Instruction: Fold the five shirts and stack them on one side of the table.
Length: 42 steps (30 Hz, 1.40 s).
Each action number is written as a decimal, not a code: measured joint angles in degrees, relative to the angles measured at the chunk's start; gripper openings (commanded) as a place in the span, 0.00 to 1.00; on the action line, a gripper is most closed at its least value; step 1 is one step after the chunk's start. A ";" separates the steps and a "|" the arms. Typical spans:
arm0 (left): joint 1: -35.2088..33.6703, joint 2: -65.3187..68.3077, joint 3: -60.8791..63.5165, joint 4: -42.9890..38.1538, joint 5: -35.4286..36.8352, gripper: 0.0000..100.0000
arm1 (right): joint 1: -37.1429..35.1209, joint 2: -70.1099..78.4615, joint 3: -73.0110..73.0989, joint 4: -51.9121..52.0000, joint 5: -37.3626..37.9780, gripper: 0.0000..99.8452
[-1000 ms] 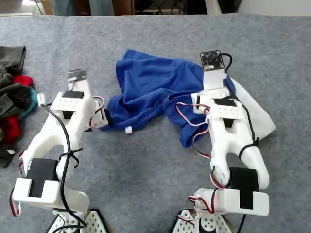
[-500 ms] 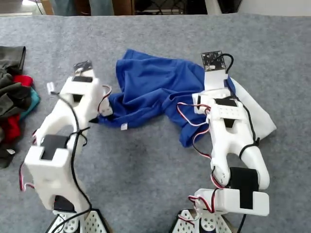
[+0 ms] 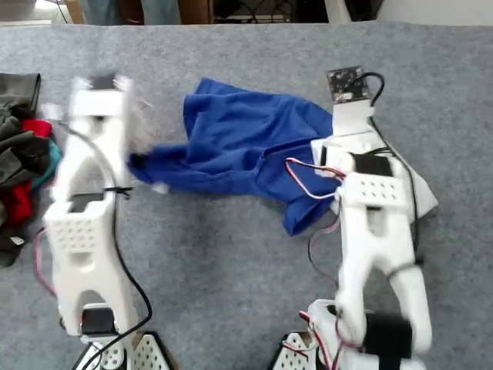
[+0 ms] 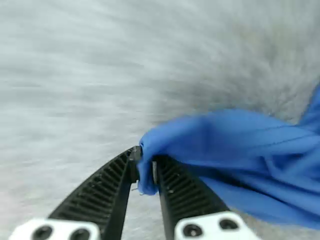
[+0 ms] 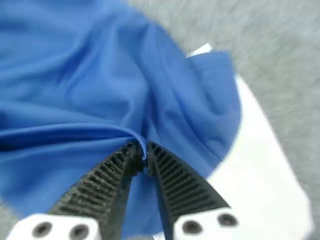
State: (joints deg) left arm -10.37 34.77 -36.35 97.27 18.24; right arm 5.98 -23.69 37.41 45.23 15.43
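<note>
Blue shirt (image 3: 239, 146) lies crumpled mid-counter (image 3: 231, 262), partly over a white shirt (image 5: 260, 165). Your left hand (image 4: 145, 172) is clamped on its stretched-out corner; your right hand (image 5: 145, 152) is pinched shut on a fold beside the white one. Other shirts (image 3: 19, 154) are heaped at the counter's left edge.

A shirt (image 3: 239, 146) is being held across the middle of the table (image 3: 231, 270), ahead of the two arms. Its left end is being pinched by the left gripper (image 4: 145, 157), and its right part by the right gripper (image 5: 143, 150). A cloth (image 3: 422, 193) is being covered by the shirt's right edge. A pile (image 3: 19, 154) of clothes is being kept at the table's left edge, apart from the shirt.
</note>
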 measured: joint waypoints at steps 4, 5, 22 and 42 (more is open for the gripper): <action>-8.62 -11.60 -7.91 2.90 -4.22 0.03 | -0.09 -13.80 -4.92 7.30 1.23 0.01; -10.55 -15.21 -8.09 3.16 -4.92 0.03 | -0.09 -17.05 -6.51 8.88 1.23 0.01; -19.34 -67.43 0.70 3.34 -6.07 0.03 | -1.49 -27.69 -40.44 28.48 -3.52 0.01; -36.57 -66.29 66.73 -36.75 -11.25 0.03 | -40.97 33.67 -30.68 11.08 2.55 0.27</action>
State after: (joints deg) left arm -46.95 -31.52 30.37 60.53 6.99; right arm -34.99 9.98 6.73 56.31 17.98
